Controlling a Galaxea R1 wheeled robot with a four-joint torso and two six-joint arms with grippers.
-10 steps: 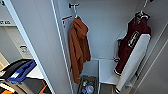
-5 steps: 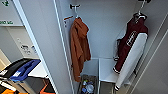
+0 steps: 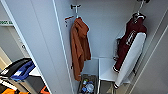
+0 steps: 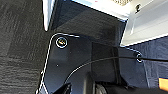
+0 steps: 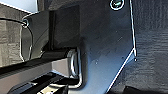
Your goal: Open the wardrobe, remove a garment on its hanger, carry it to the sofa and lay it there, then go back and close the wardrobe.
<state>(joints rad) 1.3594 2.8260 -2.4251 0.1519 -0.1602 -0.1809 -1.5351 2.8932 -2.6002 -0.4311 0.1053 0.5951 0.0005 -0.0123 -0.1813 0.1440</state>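
The wardrobe [image 3: 37, 45] stands open in the head view, its white left door swung towards me. Inside on the right hangs the garment [image 3: 128, 42], a maroon jacket with white sleeves. It is on a thin white hanger [image 3: 138, 15] hooked up near the top. One white sleeve [image 3: 130, 62] trails down past a low white shelf [image 3: 106, 68].
An orange-rust hooded garment [image 3: 78, 47] hangs on a hook at the inside left. A bin of small items [image 3: 87, 86] sits on the wardrobe floor. A black and blue object [image 3: 20, 70] stands left of the door. Both wrist views look down on dark carpet [image 4: 20, 37] [image 5: 152, 37].
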